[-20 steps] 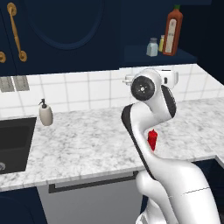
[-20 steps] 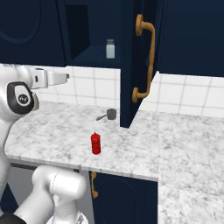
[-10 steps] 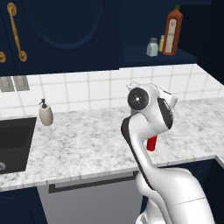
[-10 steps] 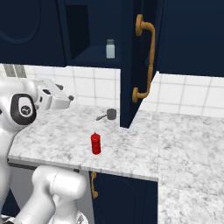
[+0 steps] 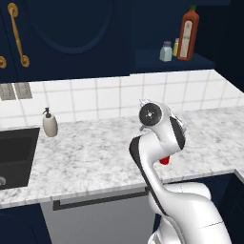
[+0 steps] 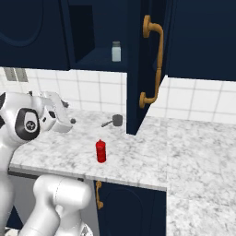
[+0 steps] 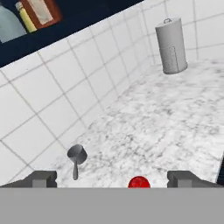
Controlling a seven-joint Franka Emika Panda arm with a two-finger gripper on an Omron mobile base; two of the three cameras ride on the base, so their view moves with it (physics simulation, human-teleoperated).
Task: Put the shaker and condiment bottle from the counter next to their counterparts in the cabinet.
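Note:
The red condiment bottle [image 6: 100,151] stands upright on the marbled counter [image 6: 138,159] near its front edge; in the left base view my arm hides most of the bottle [image 5: 164,160]. My gripper [image 6: 69,113] hangs open to its left, a little above counter height. In the hand view the bottle's red cap [image 7: 139,182] sits low between the spread fingertips [image 7: 43,178]. The grey shaker [image 5: 166,51] stands on the navy cabinet shelf [image 5: 157,63] beside the yellow shaker [image 5: 176,47] and the tall red-brown bottle [image 5: 188,32].
A small grey pan [image 6: 115,120] lies on the counter by the backsplash, behind the red bottle. A grey canister [image 7: 171,46] stands farther along the wall. A soap dispenser [image 5: 49,124] and a dark sink [image 5: 14,152] are at the left. A door with a brass handle [image 6: 156,60] hangs open.
My arm has drawn back from the cabinet and come down. The hand has dropped toward the counter and now points at the red bottle. The jaws stay open.

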